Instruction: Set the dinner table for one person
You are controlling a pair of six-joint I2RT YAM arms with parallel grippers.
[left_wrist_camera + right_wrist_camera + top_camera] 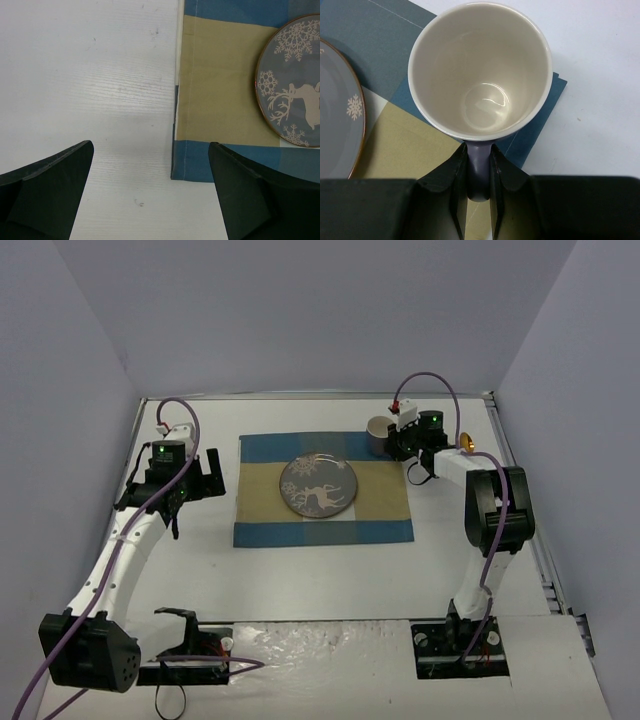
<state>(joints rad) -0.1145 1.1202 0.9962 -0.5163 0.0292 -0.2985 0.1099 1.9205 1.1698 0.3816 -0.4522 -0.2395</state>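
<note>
White counter (320, 580) filling the middle and lower part of the overhead view, thin metal rim along its far and right edges, pale lilac walls (300, 310) on three sides. At its centre, a blue-and-tan checked placemat (262, 530), lying flat. On the placemat, a little above middle, a round grey plate (317, 485) with white reindeer and snowflakes and a thin copper-coloured rim. Over the placemat's upper right corner, a mug (378, 430), cream inside with a dark purplish handle, upright and empty; cannot tell whether resting on the cloth or held just above it. Right fingers (398, 440), in the upper right of the overhead view, nearly closed and pinching the mug's handle from both sides. Left fingers (207, 478), at the left of the frame, spread wide and holding nothing, above bare counter just beside the placemat's left edge. In the left wrist view, a placemat corner between the two fingertips, plate at the right edge.
</note>
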